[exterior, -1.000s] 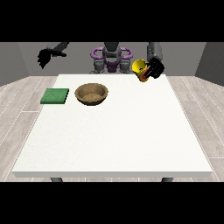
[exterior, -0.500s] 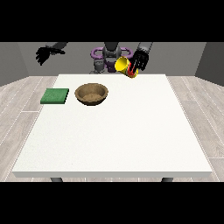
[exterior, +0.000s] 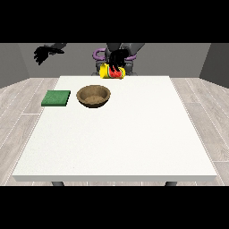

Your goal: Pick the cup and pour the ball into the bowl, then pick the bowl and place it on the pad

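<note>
Yellow cup (exterior: 111, 72) tipped sideways, clasped in the hand (exterior: 117, 59) near centre, short of the bowl (exterior: 93, 95); next: carry over rim, pour

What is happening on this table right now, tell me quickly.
The robot's hand near the view's middle grips a yellow cup, tipped on its side and held in the air behind the wooden bowl. The bowl sits on the white table beside the green pad. The hand at the view's left hangs raised, holding nothing. No ball is visible.
</note>
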`<state>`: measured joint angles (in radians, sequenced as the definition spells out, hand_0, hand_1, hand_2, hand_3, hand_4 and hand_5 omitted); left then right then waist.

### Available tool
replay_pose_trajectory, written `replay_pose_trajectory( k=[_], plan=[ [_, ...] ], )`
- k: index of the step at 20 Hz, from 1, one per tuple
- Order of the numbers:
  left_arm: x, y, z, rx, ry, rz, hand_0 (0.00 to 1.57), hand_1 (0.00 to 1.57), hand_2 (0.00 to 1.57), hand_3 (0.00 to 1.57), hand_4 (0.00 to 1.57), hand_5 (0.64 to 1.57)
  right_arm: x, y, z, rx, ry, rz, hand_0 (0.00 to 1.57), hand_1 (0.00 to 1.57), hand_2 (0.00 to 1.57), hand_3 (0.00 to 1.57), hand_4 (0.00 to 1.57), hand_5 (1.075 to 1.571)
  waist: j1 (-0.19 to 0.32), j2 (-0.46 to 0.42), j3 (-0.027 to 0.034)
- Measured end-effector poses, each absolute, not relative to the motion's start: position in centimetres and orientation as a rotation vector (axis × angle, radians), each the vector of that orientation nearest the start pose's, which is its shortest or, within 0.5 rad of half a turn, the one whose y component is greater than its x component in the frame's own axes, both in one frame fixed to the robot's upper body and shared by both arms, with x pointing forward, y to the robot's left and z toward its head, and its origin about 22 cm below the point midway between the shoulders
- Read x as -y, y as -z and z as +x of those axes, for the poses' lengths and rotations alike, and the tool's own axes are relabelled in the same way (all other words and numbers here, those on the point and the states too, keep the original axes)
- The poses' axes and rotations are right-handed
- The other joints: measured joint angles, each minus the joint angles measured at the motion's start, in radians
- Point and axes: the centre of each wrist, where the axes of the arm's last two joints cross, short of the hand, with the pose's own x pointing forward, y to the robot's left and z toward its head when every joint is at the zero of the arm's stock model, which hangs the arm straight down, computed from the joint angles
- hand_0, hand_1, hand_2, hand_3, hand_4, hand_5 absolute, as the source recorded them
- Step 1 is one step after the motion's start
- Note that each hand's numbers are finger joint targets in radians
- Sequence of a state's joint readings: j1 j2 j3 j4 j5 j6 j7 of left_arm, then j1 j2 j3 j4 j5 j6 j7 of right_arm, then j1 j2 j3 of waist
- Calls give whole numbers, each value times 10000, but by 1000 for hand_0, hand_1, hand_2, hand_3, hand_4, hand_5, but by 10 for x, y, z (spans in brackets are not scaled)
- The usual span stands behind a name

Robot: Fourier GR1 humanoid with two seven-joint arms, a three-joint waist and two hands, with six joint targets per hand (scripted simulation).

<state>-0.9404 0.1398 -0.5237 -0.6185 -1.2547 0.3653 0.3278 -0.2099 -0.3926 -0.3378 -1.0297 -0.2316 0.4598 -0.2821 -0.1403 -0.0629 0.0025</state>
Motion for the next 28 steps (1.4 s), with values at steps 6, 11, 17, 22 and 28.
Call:
replay_pose_trajectory(
  k=[6,11,17,22,28],
  plan=[
    [-72,-44,401,13633,18278,16525,1498,1498,1571,1571,1491,1236,405,14,274,16433,-224,811,0,0,0,0,0,1571,-7,94,-1],
    [-55,-36,392,12322,20564,17831,1449,1449,1571,1571,1529,1137,411,16,271,16259,-192,780,0,0,0,0,0,1571,85,-103,-11],
    [-47,-39,389,11867,21607,18359,1449,1449,1571,1571,1535,1136,407,14,274,16062,-184,766,0,0,0,0,0,1568,283,-51,-22],
    [-59,-56,395,14139,17018,15836,1296,1296,1571,1571,1571,1156,417,21,262,15754,370,426,0,0,0,0,0,1568,961,-134,-78],
    [-80,-62,392,15990,10086,11561,0,0,0,0,630,1569,408,26,263,15722,891,191,0,0,0,0,351,1568,1619,271,-175]
  ],
)
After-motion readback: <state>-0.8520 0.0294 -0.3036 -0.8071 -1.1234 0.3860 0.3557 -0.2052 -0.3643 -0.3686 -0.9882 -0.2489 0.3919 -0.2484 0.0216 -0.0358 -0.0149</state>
